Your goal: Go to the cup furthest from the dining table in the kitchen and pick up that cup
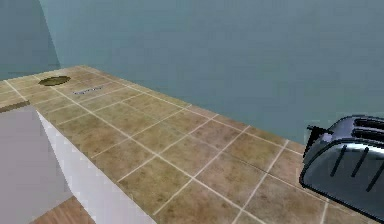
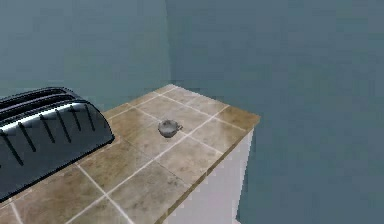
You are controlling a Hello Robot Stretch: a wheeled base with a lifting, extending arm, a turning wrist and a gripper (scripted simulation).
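A small grey cup-like thing (image 2: 169,127) with a handle sits on the tan tiled counter (image 2: 190,160) in the arm side view, near the counter's far end and close to the teal wall corner. It stands a short way right of a silver toaster (image 2: 45,135).
The silver toaster (image 1: 345,155) also stands at the forward view's right edge on the tiled counter (image 1: 150,130). A round brown disc (image 1: 56,80) lies at the counter's far left. The counter's white front (image 1: 95,185) drops to a wood floor (image 1: 60,213). Teal walls back the counter.
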